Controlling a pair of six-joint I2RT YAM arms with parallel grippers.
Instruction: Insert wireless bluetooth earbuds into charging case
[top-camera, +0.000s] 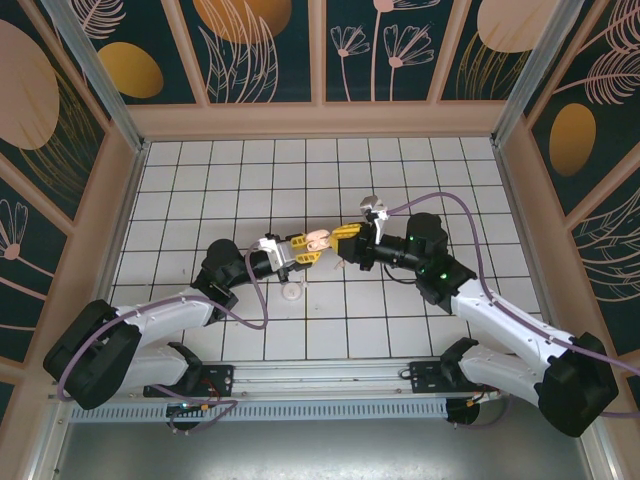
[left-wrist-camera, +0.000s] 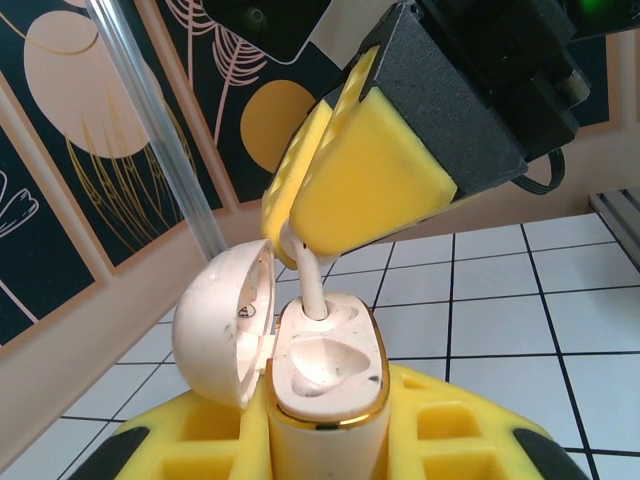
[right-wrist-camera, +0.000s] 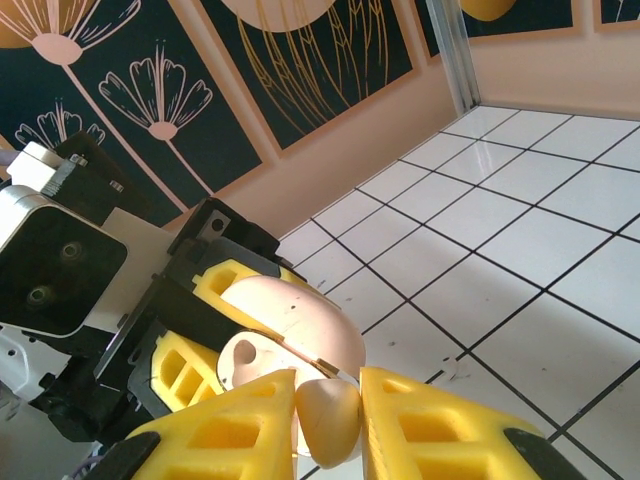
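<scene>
Case (left-wrist-camera: 320, 445) lid (left-wrist-camera: 225, 320) open beside earbud (left-wrist-camera: 312, 290); disc (top-camera: 291, 291) nearby

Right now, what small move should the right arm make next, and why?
Probably press the earbud sideways into the case: its stem tip already sits in the far socket of the open case, but its head is pinched between the right fingers, outside the case.

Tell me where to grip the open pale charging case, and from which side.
Grip the pale pinkish plastic charging case by its lower body, below the gold rim, coming in level from the side, as the yellow fingers of the left gripper do. Its domed lid hangs open to one side and the sockets face across toward the right gripper, so the open face must stay free.
</scene>
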